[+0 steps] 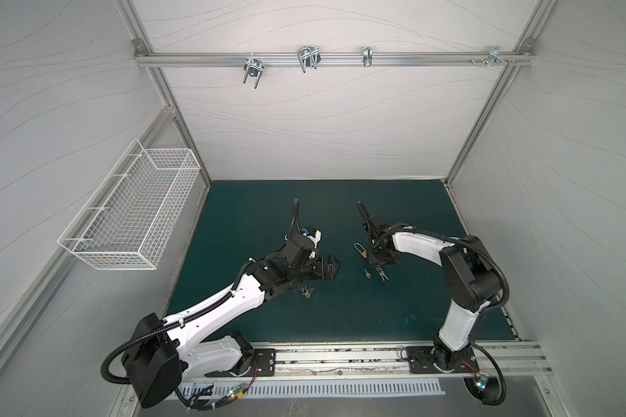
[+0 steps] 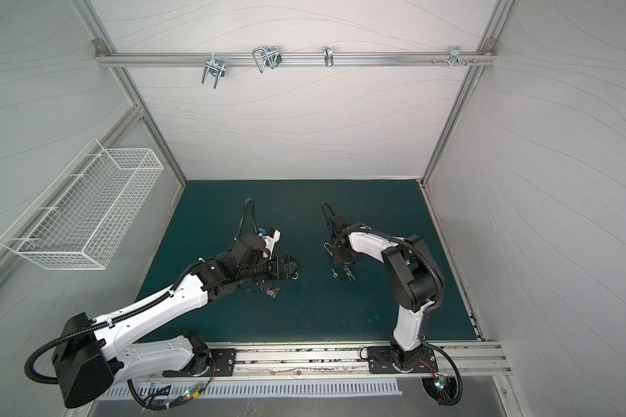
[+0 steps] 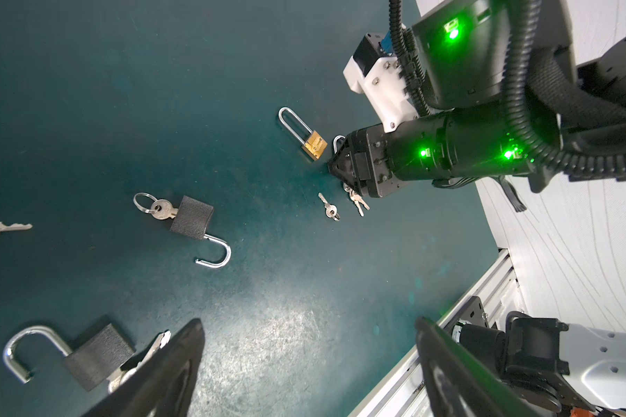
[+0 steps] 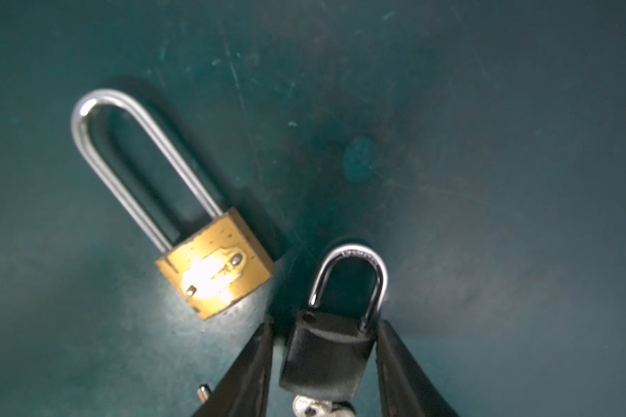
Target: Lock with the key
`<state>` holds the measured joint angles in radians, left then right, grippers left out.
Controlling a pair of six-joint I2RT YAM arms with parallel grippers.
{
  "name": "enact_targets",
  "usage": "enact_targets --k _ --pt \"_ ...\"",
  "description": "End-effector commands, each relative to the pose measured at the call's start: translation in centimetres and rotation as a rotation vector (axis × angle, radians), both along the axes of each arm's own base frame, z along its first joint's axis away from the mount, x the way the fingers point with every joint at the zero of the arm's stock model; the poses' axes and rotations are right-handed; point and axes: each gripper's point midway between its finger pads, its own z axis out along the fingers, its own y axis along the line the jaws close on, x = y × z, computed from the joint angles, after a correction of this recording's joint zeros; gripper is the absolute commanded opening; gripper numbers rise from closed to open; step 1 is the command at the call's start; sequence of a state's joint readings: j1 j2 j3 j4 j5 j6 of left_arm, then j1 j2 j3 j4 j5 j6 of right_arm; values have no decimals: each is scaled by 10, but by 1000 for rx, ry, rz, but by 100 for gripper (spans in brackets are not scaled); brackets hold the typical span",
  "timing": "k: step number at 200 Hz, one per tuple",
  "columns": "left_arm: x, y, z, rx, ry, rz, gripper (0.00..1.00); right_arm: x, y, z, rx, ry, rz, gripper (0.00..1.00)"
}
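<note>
Right wrist view: right gripper [image 4: 326, 320], jaws parted, straddles the black padlock [image 4: 322, 355], key [image 4: 315, 408] in its base, beside the brass padlock [image 4: 214, 267]. Left gripper [image 3: 308, 321] gapes wide. Wire basket [image 1: 134, 213] hangs left in both top views.

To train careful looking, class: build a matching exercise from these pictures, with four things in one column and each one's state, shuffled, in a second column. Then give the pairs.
Things
1. brass padlock
2. loose small key
3. left pincer
4. right pincer

States
A. straddles a black padlock
B. wide open, holding nothing
C. long shackle pushed home
D. lies in no lock

Pairs: 1-C, 2-D, 3-B, 4-A
</note>
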<state>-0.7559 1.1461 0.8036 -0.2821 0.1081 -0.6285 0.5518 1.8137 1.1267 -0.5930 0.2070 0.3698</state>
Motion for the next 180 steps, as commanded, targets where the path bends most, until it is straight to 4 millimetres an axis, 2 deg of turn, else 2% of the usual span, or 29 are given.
enact_targets --k 1,59,86,110,147,180 --pt "5 0 11 -10 -33 17 92 -3 -9 -7 -42 31 -11 47" --pt "3 5 11 -12 -36 31 92 -14 -17 -10 -35 56 -29 41" --pt "4 7 11 -3 -36 38 92 -21 -23 -16 -28 75 -45 35" --pt "6 8 12 -3 -30 48 92 -26 -23 -12 -3 75 -52 29" --pt "18 18 22 -89 -4 87 91 -25 -26 8 41 21 -64 22" --pt "28 29 38 -173 4 118 90 -23 -30 47 112 -76 -85 17"
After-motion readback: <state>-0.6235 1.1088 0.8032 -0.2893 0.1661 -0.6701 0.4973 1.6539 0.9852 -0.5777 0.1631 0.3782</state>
